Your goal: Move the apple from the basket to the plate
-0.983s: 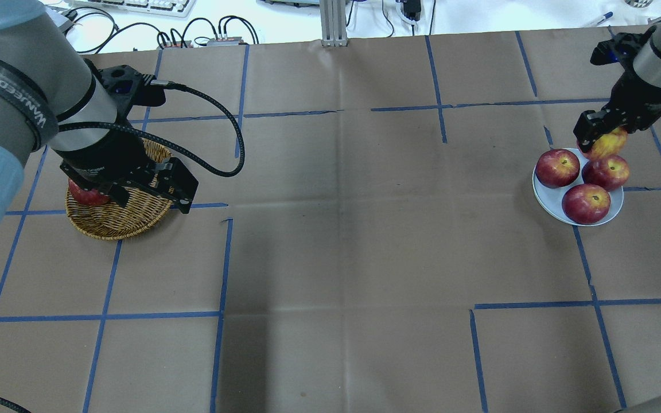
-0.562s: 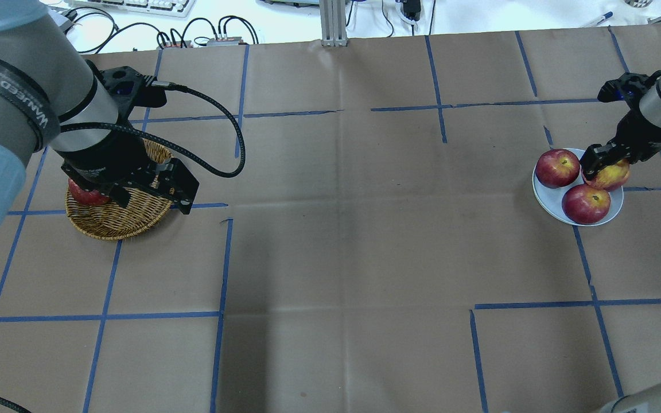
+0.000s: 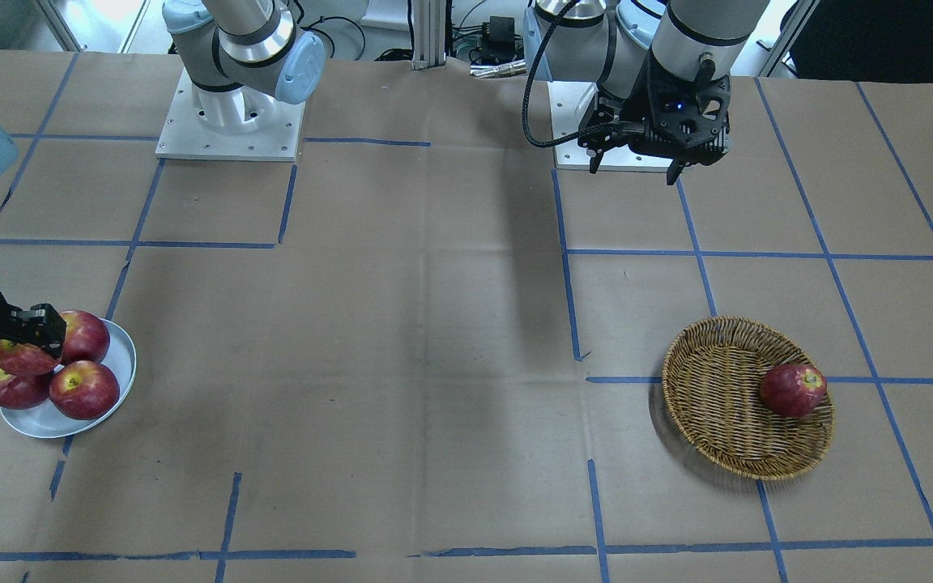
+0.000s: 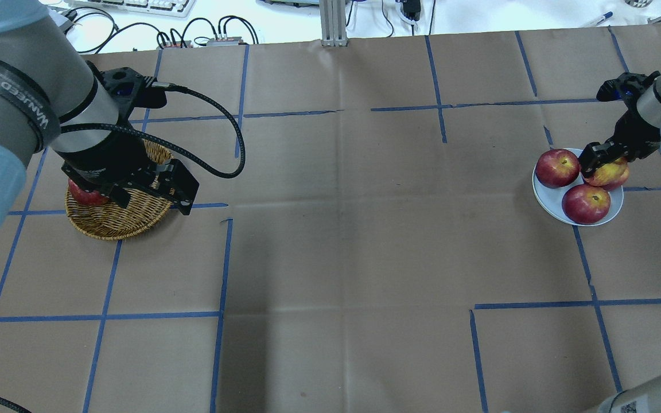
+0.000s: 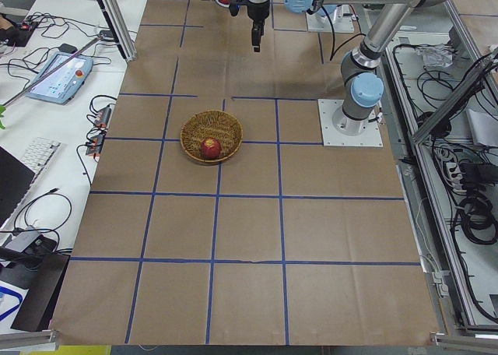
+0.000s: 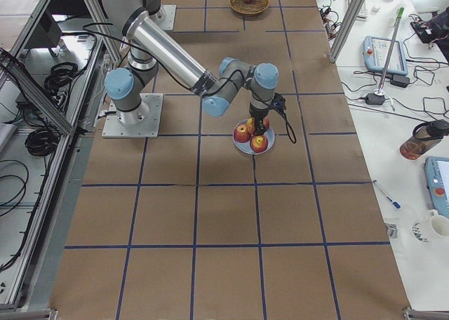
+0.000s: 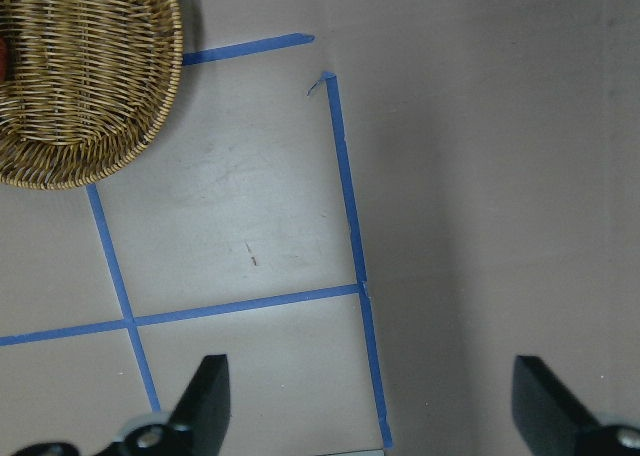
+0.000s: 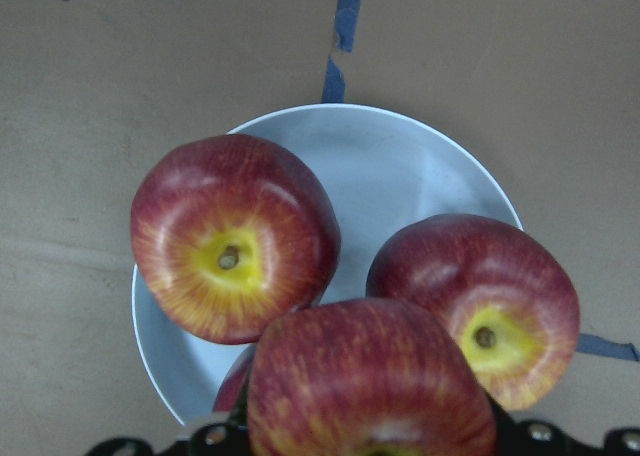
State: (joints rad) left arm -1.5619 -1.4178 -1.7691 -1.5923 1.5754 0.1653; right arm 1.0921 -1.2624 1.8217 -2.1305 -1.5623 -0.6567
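Note:
My right gripper [image 4: 601, 162] is opening to let go of the apple [image 4: 614, 175], pinkish-red with yellow. The apple is low over the pale grey-blue plate [image 4: 548, 203], against the darker apples lying there. In the right wrist view the apple [image 8: 370, 386] fills the bottom, with two dark apples [image 8: 235, 238] and the plate [image 8: 400, 166] beyond. The front view shows this apple [image 3: 19, 356] resting among three apples. My left gripper [image 3: 636, 166] is open and empty, high up beside the wicker basket [image 3: 726, 405]. The basket [image 4: 118, 221] lies partly under that arm.
One dark red apple [image 3: 793, 389] lies in the basket, also seen from overhead [image 4: 86, 195]. Brown paper with blue tape lines [image 4: 330, 229] covers the table. Cables and a keyboard lie past the far edge [image 4: 193, 28].
My right gripper has come down and toward the robot with the apple, from above the plate's far rim to low among the apples. It has hardly moved lately. The left arm has not moved.

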